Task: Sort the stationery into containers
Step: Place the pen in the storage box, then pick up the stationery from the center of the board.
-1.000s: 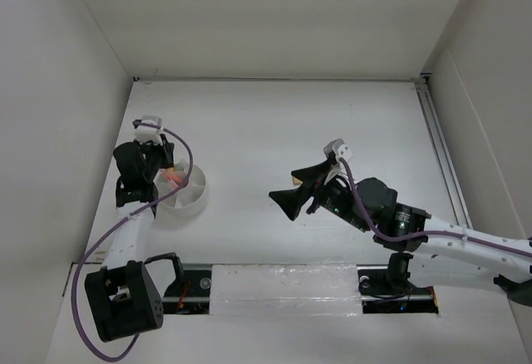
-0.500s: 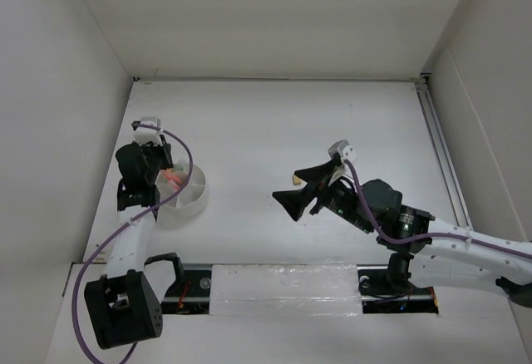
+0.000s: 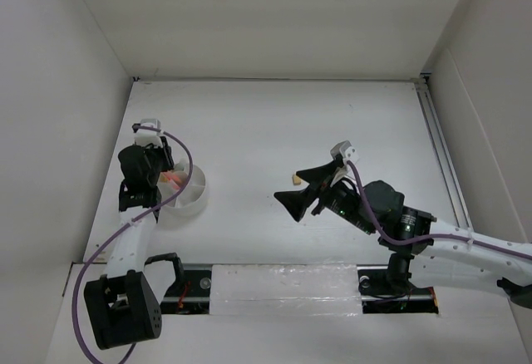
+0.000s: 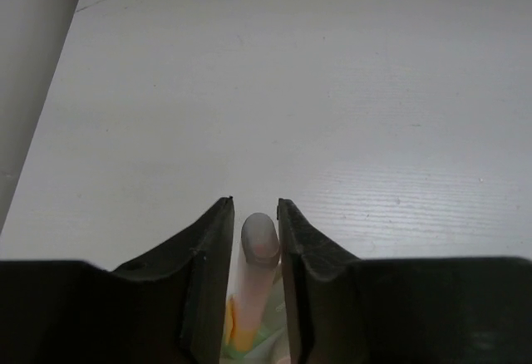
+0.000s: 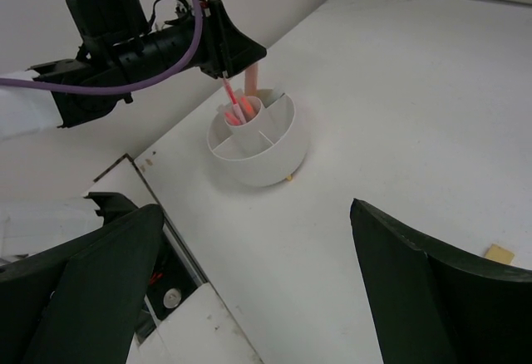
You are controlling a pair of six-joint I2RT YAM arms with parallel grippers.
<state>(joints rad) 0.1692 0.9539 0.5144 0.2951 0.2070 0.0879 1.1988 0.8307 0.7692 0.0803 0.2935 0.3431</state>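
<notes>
The left tool is over the tub with a pink pen between its two sides. The pen stands straight up with its bottom end down in the middle cup, but I cannot tell if the tool is squeezing it or is just loose around it. The right tool is wide open and holds nothing, and the little yellow block lies on the surface just outside its far finger and well away from the tub, so the right arm is the nearer one.
</notes>
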